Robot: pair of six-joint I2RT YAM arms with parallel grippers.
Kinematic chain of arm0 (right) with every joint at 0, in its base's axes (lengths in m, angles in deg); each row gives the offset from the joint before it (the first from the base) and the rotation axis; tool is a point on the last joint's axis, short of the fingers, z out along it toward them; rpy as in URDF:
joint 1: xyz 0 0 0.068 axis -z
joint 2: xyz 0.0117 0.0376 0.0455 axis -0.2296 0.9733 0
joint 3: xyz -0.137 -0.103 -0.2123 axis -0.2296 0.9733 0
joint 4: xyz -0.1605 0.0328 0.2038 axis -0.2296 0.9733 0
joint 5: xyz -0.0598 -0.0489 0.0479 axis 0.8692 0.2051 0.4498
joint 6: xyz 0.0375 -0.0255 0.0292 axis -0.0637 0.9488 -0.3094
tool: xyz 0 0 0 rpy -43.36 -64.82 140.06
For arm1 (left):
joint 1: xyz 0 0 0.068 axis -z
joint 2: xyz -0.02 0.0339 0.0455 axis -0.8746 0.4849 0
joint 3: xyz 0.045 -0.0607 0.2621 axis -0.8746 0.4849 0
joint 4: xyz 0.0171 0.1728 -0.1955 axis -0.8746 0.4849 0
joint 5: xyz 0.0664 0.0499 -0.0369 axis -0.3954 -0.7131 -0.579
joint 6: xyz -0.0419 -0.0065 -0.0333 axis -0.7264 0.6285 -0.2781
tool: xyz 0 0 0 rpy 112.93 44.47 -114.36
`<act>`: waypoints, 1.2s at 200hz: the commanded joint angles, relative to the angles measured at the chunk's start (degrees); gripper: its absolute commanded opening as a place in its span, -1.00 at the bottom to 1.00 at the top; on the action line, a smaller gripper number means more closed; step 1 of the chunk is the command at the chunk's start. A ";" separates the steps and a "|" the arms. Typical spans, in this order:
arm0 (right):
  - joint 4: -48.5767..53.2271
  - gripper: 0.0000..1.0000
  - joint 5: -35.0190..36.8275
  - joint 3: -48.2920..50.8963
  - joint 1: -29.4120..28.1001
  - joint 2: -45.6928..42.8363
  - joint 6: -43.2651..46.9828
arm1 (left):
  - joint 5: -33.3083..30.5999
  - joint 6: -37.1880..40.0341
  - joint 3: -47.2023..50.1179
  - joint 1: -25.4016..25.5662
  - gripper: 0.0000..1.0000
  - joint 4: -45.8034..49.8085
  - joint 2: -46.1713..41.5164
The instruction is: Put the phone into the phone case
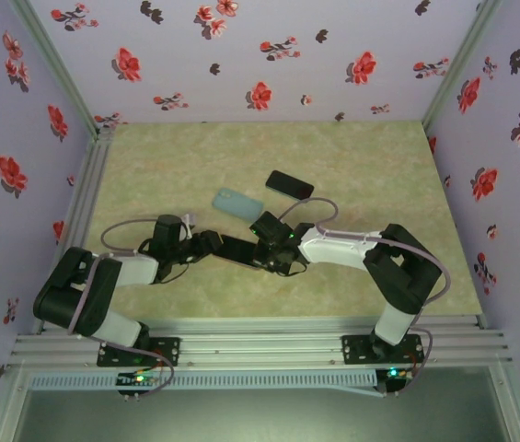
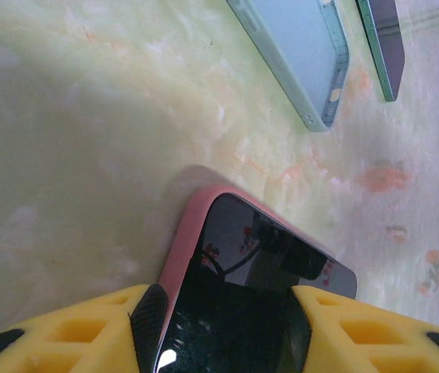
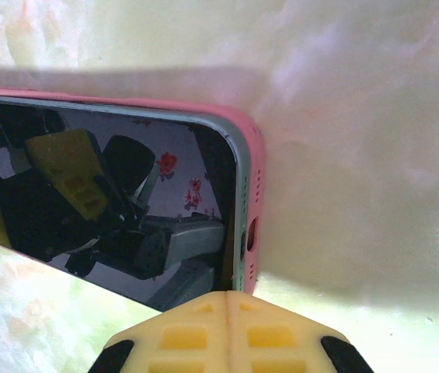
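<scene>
The phone (image 3: 102,202) appears not fully seated in its pink case (image 3: 254,179). The left gripper (image 2: 227,311) clamps it; the right gripper (image 3: 228,326) is closed, empty. Pressing it in and release likely remain.

Glossy glass phone (image 3: 110,210) in matt pink case (image 3: 256,167) (rubbery-looking)

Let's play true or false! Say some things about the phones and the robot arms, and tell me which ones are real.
1. The phone between the left jaws sits partly in a pink case. True.
2. The table is blue. False: it is pale green and marbled.
3. A light blue case lies beside a black phone. True.
4. The right jaws are wide open. False: their yellow fingertips are pressed together.
</scene>
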 commanded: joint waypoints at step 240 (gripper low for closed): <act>-10.60 -1.00 -8.43 4.91 -1.33 20.77 -1.40 | 0.47 -0.22 -1.56 2.03 0.00 1.13 4.75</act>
